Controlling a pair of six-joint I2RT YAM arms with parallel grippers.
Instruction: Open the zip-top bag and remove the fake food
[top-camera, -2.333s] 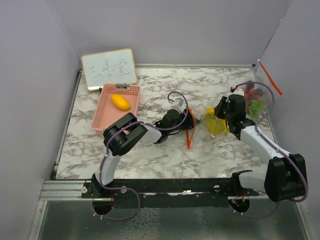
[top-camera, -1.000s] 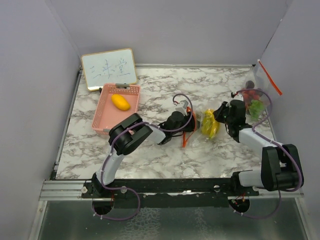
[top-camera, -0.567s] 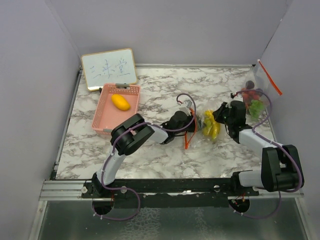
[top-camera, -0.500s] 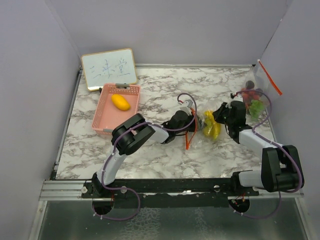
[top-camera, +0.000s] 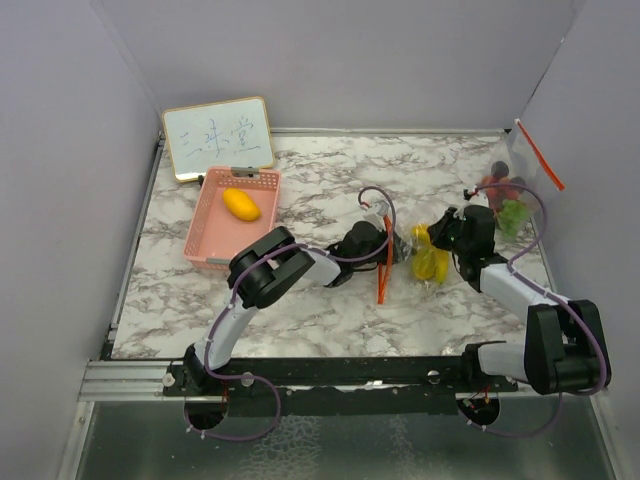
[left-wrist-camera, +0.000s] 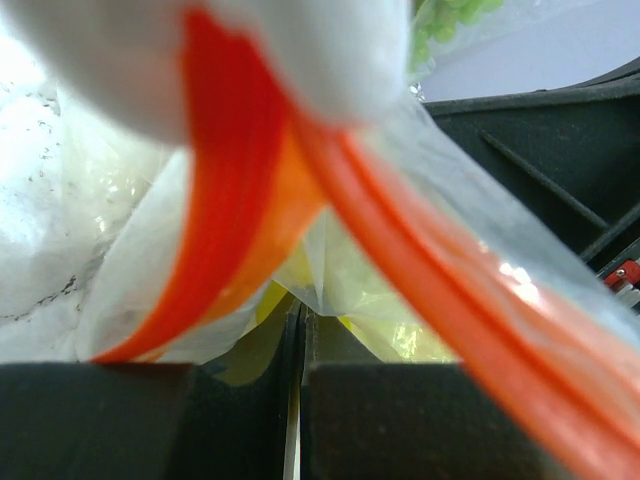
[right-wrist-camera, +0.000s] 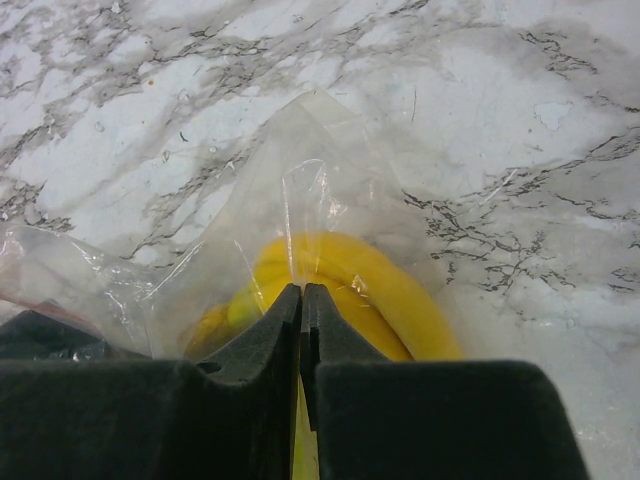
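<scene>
Banana (right-wrist-camera: 385, 290), curved, under crinkled clear bag (right-wrist-camera: 320, 160)

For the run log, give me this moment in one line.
left gripper shut on zip-top bag near orange zip | right gripper shut on bag over banana | banana inside bag
</scene>
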